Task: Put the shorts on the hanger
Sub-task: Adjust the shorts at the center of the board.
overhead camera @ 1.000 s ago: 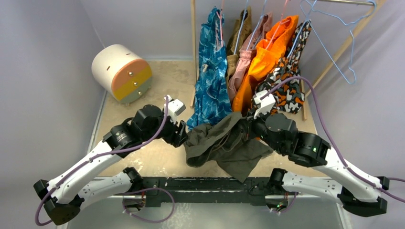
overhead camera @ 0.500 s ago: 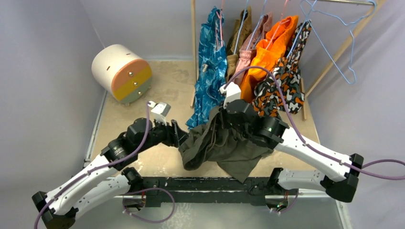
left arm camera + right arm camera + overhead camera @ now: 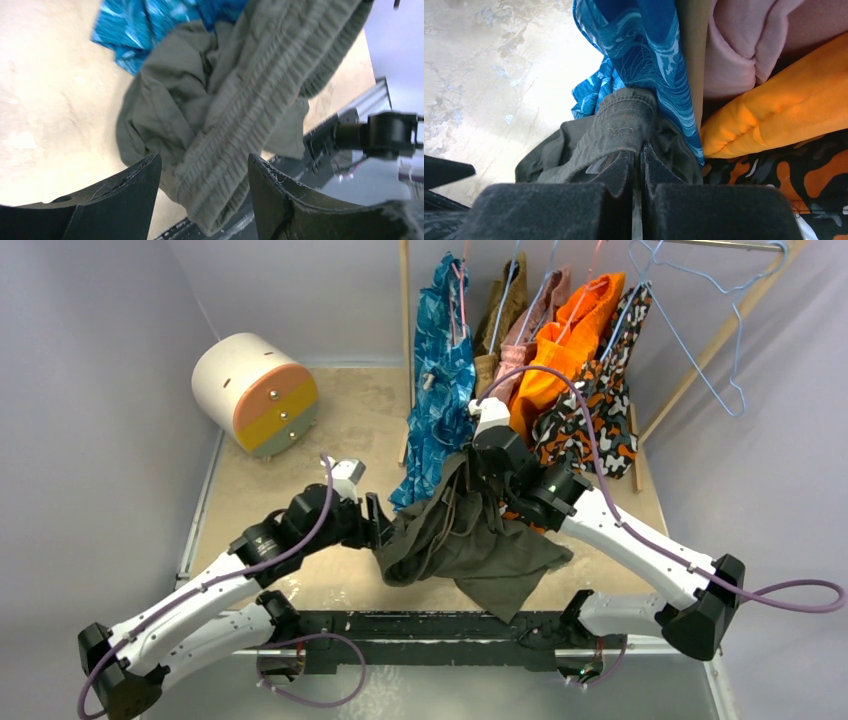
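The right fingers (image 3: 621, 170) are clenched on the waistband of the shorts (image 3: 470, 540), holding it up against the blue patterned shorts (image 3: 440, 390). The rest of the fabric trails down to the surface (image 3: 330, 410) near its near edge. The left fingers (image 3: 135, 190) stand released, straddling the elastic band, apparently without pressing it. The hanger (image 3: 741, 375) hangs over the far right corner.

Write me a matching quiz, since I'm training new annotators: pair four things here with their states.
Things:
1. left gripper
2. right gripper
3. hanger
4. round drawer unit

States:
A. hanging bare, far right
B. shut on the shorts
C. far left, pastel drawer fronts
D. open astride the shorts

Pairs: 1-D, 2-B, 3-A, 4-C
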You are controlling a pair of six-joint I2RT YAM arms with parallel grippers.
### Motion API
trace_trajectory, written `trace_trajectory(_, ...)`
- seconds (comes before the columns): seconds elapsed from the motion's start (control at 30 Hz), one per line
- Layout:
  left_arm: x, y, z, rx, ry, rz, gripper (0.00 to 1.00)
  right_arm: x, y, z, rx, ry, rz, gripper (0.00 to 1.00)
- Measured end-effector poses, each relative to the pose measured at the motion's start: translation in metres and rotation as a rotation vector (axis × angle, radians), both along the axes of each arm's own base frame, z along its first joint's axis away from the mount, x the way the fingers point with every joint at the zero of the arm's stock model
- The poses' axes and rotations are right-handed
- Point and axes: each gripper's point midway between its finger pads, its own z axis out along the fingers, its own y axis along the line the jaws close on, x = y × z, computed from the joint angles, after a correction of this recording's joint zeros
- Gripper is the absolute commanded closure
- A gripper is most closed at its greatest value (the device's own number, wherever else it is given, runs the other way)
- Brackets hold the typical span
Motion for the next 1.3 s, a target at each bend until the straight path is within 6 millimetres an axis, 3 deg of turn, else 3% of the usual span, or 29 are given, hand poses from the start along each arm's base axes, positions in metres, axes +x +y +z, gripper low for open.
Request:
trace_trajectory(0.17, -0.02, -0.015, -0.011, 0.006, 0.073, -0.145, 0.32, 0.002, 0.001, -0.001, 0.006, 0.002, 0.0, 1.0)
trace_trajectory(0.43, -0.037, -0.023, -0.003, 0.049, 0.136, -0.277, 0.27, 0.002, 0.001, -0.001, 0.012, 0.006, 0.005, 1.0)
trace_trajectory(0.63, -0.047, -0.01, -0.026, 0.154, 0.24, -0.272, 0.25, 0.003, 0.002, 0.0, 0.018, 0.006, 0.006, 1.0)
trace_trajectory(0.87, -0.059, -0.001, -0.036, 0.192, 0.285, -0.276, 0.25, 0.004, 0.001, 0.0, 0.019, 0.007, 0.005, 1.0)
trace_trajectory(1.0, -0.061, -0.003, -0.043, 0.201, 0.315, -0.265, 0.31, 0.004, 0.004, 0.001, 0.028, 0.007, 0.012, 1.0)
trace_trajectory(1.13, -0.057, -0.007, -0.053, 0.223, 0.344, -0.246, 0.48, 0.003, 0.006, 0.002, 0.038, 0.007, 0.023, 1.0)
trace_trajectory(1.3, -0.054, -0.009, -0.068, 0.274, 0.376, -0.229, 0.6, 0.003, 0.007, 0.002, 0.04, 0.007, 0.026, 1.0)
